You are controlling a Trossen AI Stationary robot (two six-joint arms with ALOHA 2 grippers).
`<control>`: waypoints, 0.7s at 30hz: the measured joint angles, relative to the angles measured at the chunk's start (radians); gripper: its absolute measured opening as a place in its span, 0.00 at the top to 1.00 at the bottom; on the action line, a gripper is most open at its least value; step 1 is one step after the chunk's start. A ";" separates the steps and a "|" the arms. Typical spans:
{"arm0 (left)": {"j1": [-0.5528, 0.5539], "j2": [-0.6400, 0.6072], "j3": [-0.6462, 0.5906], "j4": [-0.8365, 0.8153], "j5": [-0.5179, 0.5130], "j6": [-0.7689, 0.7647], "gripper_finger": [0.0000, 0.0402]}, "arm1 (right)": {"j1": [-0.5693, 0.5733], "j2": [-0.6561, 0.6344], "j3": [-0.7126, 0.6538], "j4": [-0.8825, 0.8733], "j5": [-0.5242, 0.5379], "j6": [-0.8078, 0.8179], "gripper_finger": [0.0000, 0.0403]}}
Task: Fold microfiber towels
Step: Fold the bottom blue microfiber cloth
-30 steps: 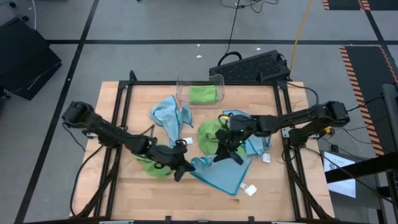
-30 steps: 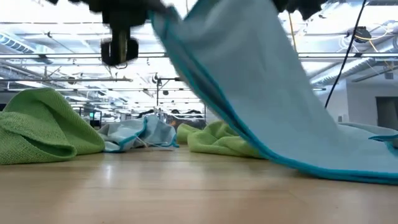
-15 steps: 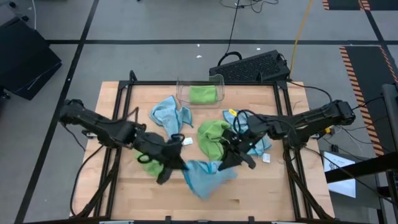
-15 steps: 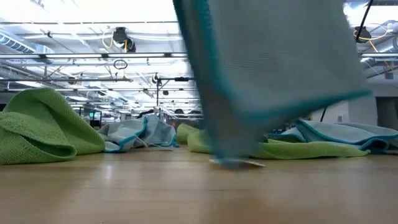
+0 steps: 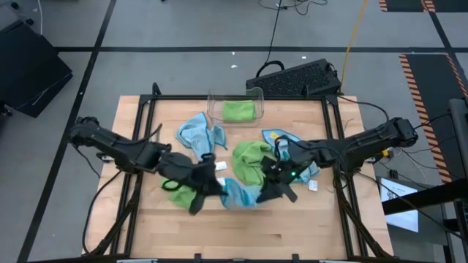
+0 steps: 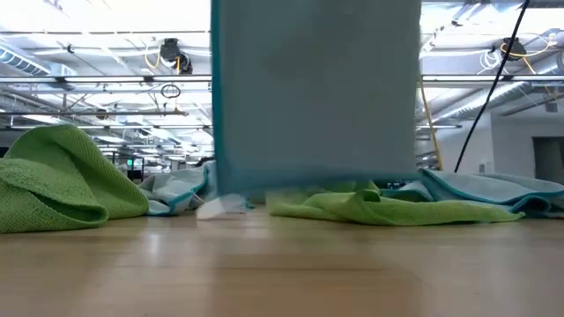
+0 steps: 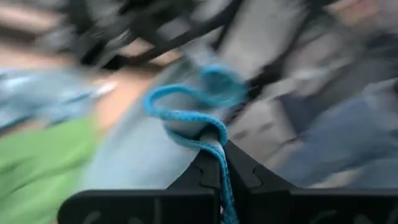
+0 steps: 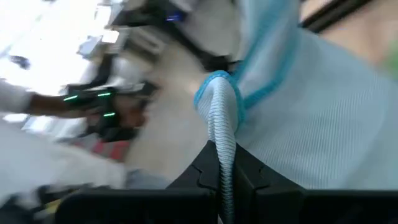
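**Blue towel lifted between both hands, hanging over the front-centre of the table**

High view: left hand (image 5: 207, 188) and right hand (image 5: 268, 188) sit close together near table (image 5: 307, 226) centre, each pinching an upper corner of one light blue towel (image 5: 238, 193). The towel's held edge runs 9 to 3 o'clock between them; the cloth bunches below. Green towel (image 5: 178, 194) lies under the left arm at about 8 o'clock of the held one; second green towel (image 5: 248, 159) at 12 to 1 o'clock; crumpled blue towel (image 5: 199, 135) at 11 o'clock; another blue towel (image 5: 301, 166) beside the right arm. Clear bin (image 5: 235, 109) at the far edge holds a green cloth.

Low view: held towel (image 6: 315, 97) hangs as a flat sheet, lower edge near the table, white tag (image 6: 222, 207) at its lower corner. Contact with the table: cannot tell.

Left wrist view: fingers (image 7: 205, 174) closed tight on blue hem.

Right wrist view: fingers (image 8: 212, 168) likewise clamped on a hem fold.

Judgement: both arms equally near; the lay-down turns on keeping the held edge level and taut.
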 joint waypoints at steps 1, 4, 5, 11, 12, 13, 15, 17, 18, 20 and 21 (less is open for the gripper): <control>0.014 -0.001 -0.001 -0.069 -0.021 0.013 1.00 | -0.019 0.000 0.000 -0.046 0.024 -0.031 0.99; 0.089 0.024 0.000 -0.212 -0.031 0.061 1.00 | -0.100 0.001 0.000 -0.187 0.100 -0.125 0.99; 0.120 0.040 0.000 -0.245 -0.031 0.089 1.00 | -0.130 0.001 0.000 -0.227 0.126 -0.167 0.99; 0.297 0.124 -0.003 -0.281 -0.108 0.235 1.00 | -0.344 0.002 -0.082 -0.272 0.199 -0.355 0.99; 0.326 0.136 -0.002 -0.277 -0.130 0.241 1.00 | -0.383 0.002 -0.097 -0.272 0.200 -0.369 0.99; 0.351 0.147 -0.002 -0.276 -0.136 0.243 1.00 | -0.419 0.002 -0.112 -0.272 0.198 -0.375 0.99; 0.399 0.160 -0.003 -0.264 -0.084 0.242 1.00 | -0.476 0.001 -0.134 -0.274 0.171 -0.369 0.99; 0.419 0.154 -0.004 -0.211 0.004 0.233 1.00 | -0.506 -0.025 -0.147 -0.281 0.083 -0.350 0.99; 0.414 0.140 -0.003 -0.182 0.058 0.230 1.00 | -0.506 -0.042 -0.148 -0.280 0.040 -0.339 0.99; 0.375 0.114 -0.002 -0.133 0.128 0.220 1.00 | -0.477 -0.084 -0.146 -0.272 0.004 -0.314 0.99; 0.348 0.104 -0.001 -0.097 0.139 0.216 1.00 | -0.454 -0.103 -0.146 -0.279 0.004 -0.298 0.99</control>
